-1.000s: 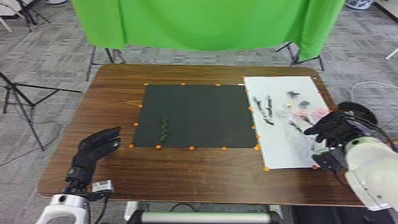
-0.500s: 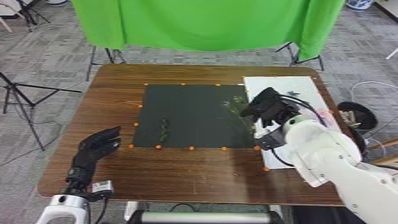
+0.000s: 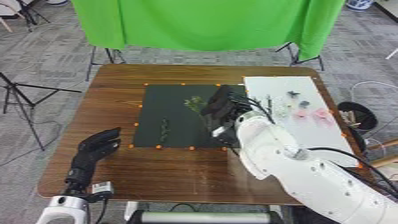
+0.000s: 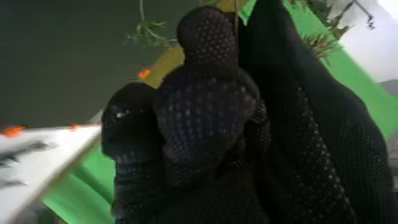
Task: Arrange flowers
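In the head view the white left arm (image 3: pixel 60 209) enters at the bottom left, its black-gloved left hand (image 3: pixel 90 149) held over the surface (image 3: pixel 169 185), pointing forward with relaxed, slightly bent fingers. The white right arm (image 3: pixel 298 165) slants inward from the bottom right corner, bringing the right hand (image 3: pixel 222 104) to the middle of the surface. In the right wrist view, the right hand (image 4: pixel 209 115) has its fingers bunched close together in a pinch.
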`<state>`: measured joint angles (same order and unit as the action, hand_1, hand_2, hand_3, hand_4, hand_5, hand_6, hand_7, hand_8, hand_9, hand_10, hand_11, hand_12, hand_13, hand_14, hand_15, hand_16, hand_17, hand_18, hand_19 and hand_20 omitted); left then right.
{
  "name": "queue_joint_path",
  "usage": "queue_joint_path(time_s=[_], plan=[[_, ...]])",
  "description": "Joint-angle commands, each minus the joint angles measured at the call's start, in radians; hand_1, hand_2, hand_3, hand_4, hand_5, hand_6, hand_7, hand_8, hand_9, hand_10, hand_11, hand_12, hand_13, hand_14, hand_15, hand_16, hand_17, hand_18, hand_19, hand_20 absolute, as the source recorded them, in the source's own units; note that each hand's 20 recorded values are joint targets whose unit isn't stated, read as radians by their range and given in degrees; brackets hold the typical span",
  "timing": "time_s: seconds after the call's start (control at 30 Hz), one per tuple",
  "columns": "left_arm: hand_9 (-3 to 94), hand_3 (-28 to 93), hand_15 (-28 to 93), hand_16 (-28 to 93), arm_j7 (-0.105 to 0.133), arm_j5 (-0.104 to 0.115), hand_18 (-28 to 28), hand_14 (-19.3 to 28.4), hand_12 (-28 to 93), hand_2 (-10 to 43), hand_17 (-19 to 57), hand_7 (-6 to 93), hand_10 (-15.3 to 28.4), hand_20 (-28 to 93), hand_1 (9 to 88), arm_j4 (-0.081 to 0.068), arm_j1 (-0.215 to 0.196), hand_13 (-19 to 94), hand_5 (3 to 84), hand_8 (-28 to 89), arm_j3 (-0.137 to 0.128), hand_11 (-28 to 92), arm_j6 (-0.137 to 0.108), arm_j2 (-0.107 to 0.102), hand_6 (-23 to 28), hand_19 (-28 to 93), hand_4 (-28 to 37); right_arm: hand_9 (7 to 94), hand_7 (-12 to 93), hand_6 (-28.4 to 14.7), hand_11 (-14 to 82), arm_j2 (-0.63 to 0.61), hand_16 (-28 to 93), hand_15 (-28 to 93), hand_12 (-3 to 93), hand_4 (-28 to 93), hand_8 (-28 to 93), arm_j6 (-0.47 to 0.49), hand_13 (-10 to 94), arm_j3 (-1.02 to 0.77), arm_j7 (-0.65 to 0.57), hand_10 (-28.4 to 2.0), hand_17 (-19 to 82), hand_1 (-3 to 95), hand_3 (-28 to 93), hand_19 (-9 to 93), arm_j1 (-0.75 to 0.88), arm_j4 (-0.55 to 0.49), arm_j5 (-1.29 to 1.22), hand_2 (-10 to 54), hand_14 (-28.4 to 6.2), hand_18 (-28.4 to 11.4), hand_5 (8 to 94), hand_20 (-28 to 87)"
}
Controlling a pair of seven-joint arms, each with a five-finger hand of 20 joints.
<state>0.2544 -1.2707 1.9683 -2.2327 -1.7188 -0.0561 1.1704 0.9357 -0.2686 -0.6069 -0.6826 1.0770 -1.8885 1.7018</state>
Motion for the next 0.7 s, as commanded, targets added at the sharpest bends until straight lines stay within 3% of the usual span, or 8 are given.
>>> queue_joint_path(time_s=[0.03, 0.7], plan=[[36.8, 63, 25, 2, -0.026, 0.002, 15.4, 16.4, 17, -9.5, 6.9, 16.3, 10.6, 20, 37.4, -0.013, -0.020, 34, 46.1, -7, 0.008, 22, 0.005, -0.005, 1.3, 19, -13.1, 93.7, 18, -7.9, 31.4, 0.064, 14, 55, 16.7, -7, 18, 0.020, 94, 0.073, -0.019, -15.2, 79, 70.8, 48, 80, -0.049, 0.047, 0.014, -9.5, -4.8, -4.0, 80.6, 38], [36.5, 61, 25, 2, -0.033, 0.000, 15.5, 16.8, 18, -9.5, 6.3, 14.8, 11.1, 20, 36.8, -0.019, -0.006, 33, 45.8, -6, 0.014, 22, 0.026, -0.004, 1.4, 19, -12.0, 93.7, 18, -7.8, 24.0, 0.132, 15, 50, 22.3, -3, 18, -0.036, 94, 0.135, -0.025, -16.0, 78, 73.1, 43, 78, -0.075, 0.131, -0.037, -9.5, -6.4, -4.6, 79.3, 35]])
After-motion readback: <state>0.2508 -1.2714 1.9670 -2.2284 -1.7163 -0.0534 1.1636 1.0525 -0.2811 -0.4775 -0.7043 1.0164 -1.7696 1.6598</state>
